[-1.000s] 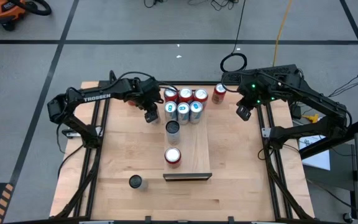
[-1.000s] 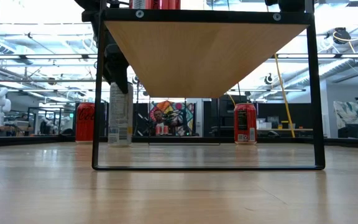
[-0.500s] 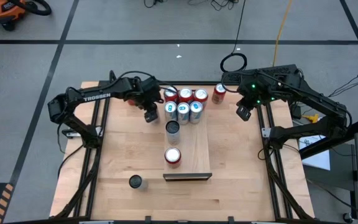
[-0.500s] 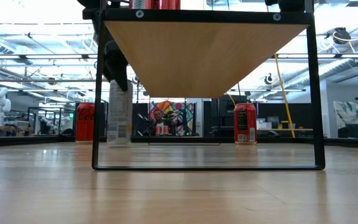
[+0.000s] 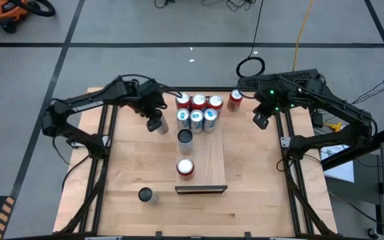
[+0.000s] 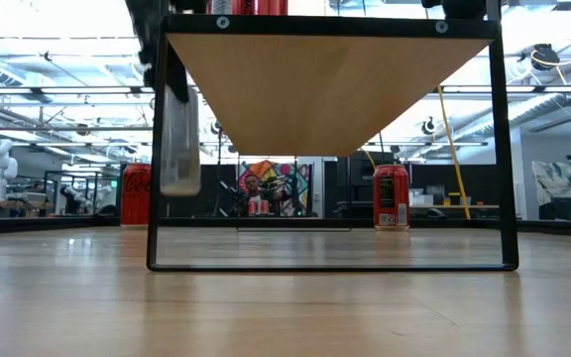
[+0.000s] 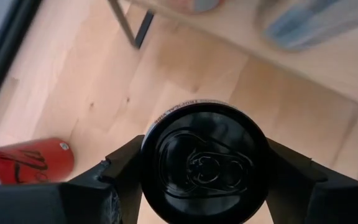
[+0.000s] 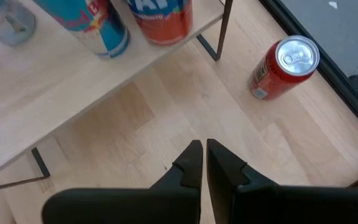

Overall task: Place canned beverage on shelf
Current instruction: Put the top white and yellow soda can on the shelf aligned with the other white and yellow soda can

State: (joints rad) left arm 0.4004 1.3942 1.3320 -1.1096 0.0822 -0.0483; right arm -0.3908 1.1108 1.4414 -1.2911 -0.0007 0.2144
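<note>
Your left gripper [image 5: 154,124] is clamped on a black-topped can [image 7: 205,163]; in the left wrist view the two dark fingers [image 7: 122,171] press against opposite sides of its rim, and the can fills the space between them; in the low view that can [image 6: 179,139] hangs clear of the tabletop [image 6: 285,297], its base above the wood, beside the shelf's black leg [image 6: 154,149]; from above you see the gripper just off the left edge of the shelf [image 5: 213,160], level with the far cluster of cans.

On the shelf itself: six cans [image 5: 197,111] stand packed at the far end, three red-topped behind three blue-and-white; a dark-topped can [image 5: 186,138] stands alone nearer the middle; a red can [image 5: 185,167] stands nearer still; the dark strip [image 5: 201,189] closes the near short end.

Off the shelf, on the tabletop: a red can [image 5: 235,100] stands at the far right, seen also in the right wrist view [image 8: 285,67]; a dark can [image 5: 145,195] stands near the front left; another red can [image 7: 27,163] lies in the left wrist view beside the held one, and you cannot tell from there whether it is upright.

Your right gripper [image 5: 261,120] waits over the far right of the table, beside the shelf; its fingers [image 8: 191,163] are pressed together on nothing.
</note>
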